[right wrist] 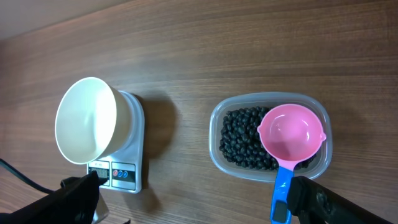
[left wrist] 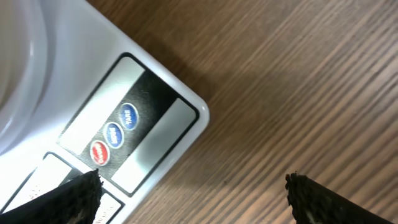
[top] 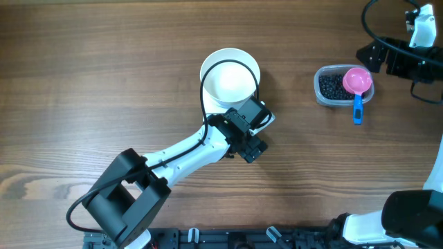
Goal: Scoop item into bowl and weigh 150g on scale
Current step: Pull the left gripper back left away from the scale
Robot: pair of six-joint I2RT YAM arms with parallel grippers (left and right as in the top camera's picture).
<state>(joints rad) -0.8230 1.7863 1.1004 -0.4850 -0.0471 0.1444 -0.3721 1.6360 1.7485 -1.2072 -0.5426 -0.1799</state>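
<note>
The left claw [left wrist: 193, 196] is spread wide and holds nothing. Its 2 dark fingertips sit at the bottom corners of the left wrist view, and the left tip is just beside the red button on the scale [left wrist: 143, 137]. The right claw [right wrist: 196, 190] is also spread wide and empty. It hangs at the bottom of its own view, its fingertips below the scale on the left and the tub [right wrist: 323, 115] on the right.

The bowl [top: 228, 79] stands on the scale at upper centre of the overhead view and is empty. The beads [right wrist: 239, 140] all lie in the clear tub at right. The pink scoop [right wrist: 291, 132] rests across the tub, and its blue handle juts over the tub's rim towards the bottom of the frame. The table [top: 104, 69] is bare wood.

Risks, as I judge them:
- A push on the wrong 1 of the 3 buttons could switch the scale off rather than zero it. The bowl's own weight would then count towards the 150 g.
- A slanted press could shove the scale and shift the bowl.
- A clumsy grab at the handle could tip the perched scoop and scatter beads.

The upper blue button seems to read TARE. The other 2 labels are too small to read. The display shows only glare, and no brand is visible.
</note>
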